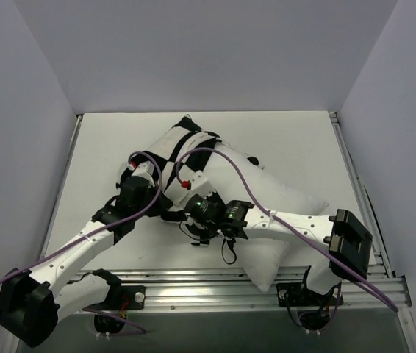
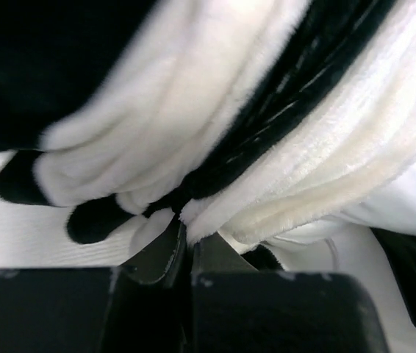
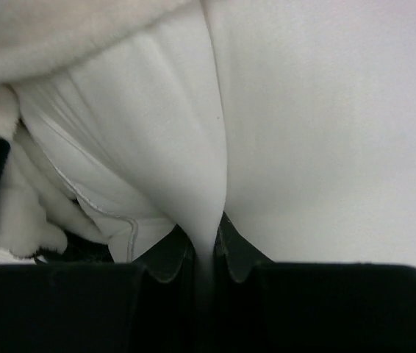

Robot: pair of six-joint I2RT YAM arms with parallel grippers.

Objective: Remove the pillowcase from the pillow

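The pillow [image 1: 267, 198] is a plump white cushion lying slantwise from the middle of the table to the near right. The black-and-white checkered pillowcase [image 1: 182, 143] is bunched over its far left end. My left gripper [image 1: 170, 197] is shut on a fold of the pillowcase [image 2: 267, 147], whose fluffy edge sits between the fingers [image 2: 162, 250]. My right gripper [image 1: 192, 207] is shut on a pinch of the plain white pillow [image 3: 303, 132], next to the left gripper. The pillow's seam [image 3: 105, 213] shows left of my right fingers [image 3: 167, 257].
White walls close the table at the back and sides. A metal rail [image 1: 208, 283] runs along the near edge, and another rail [image 1: 355, 176] runs down the right side. Purple cables [image 1: 245, 180] loop over the pillow.
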